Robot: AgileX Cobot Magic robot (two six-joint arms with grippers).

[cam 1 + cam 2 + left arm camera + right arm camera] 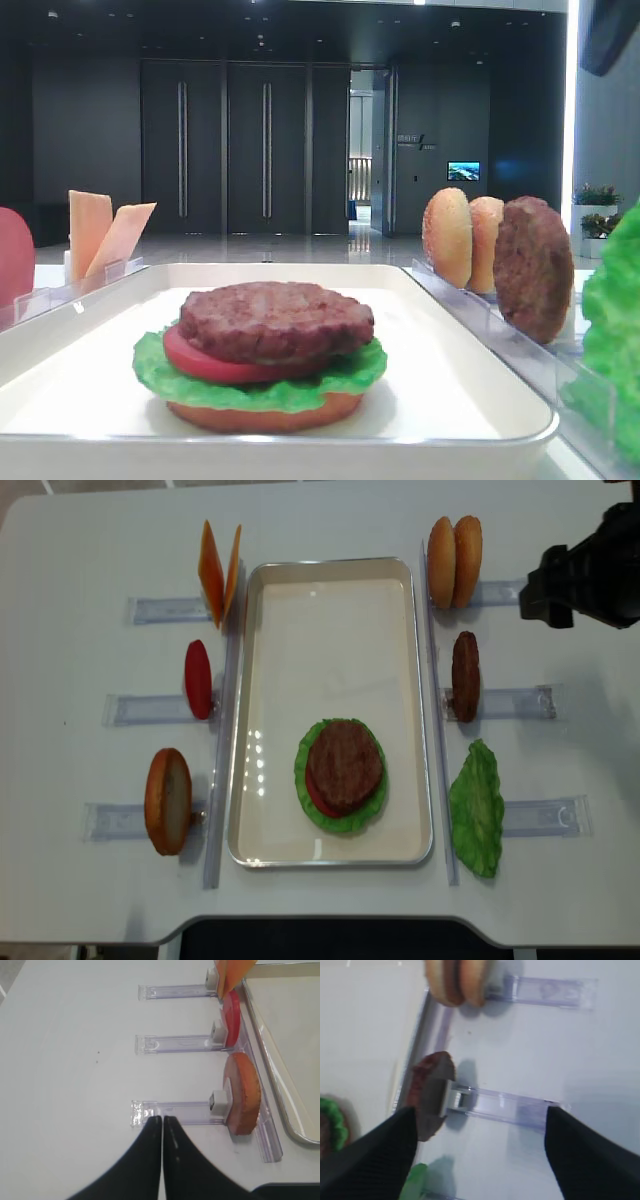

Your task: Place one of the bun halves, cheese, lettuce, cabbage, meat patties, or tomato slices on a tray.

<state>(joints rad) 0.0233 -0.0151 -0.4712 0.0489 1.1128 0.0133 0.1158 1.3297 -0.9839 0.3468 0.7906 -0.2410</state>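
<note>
A white tray (250,710) holds a stack: bun half (265,412), lettuce (310,805), tomato slice (215,365) and meat patty (344,763) on top. My right gripper (481,1112) hangs open and empty over the right-hand racks. A standing meat patty (430,1095) lies just ahead of its left finger (380,1155), with two bun halves (457,982) farther on. My left gripper (162,1120) is shut and empty, its tips high above the table, short of the rack holding a bun half (242,1092). Beyond it stand a tomato slice (231,1025) and cheese (230,972).
Clear plastic racks (150,710) line both long sides of the tray. A loose lettuce leaf (477,808) leans on the near right rack. The right arm (585,570) is at the table's far right. Bare white table (75,1060) lies left of the left racks.
</note>
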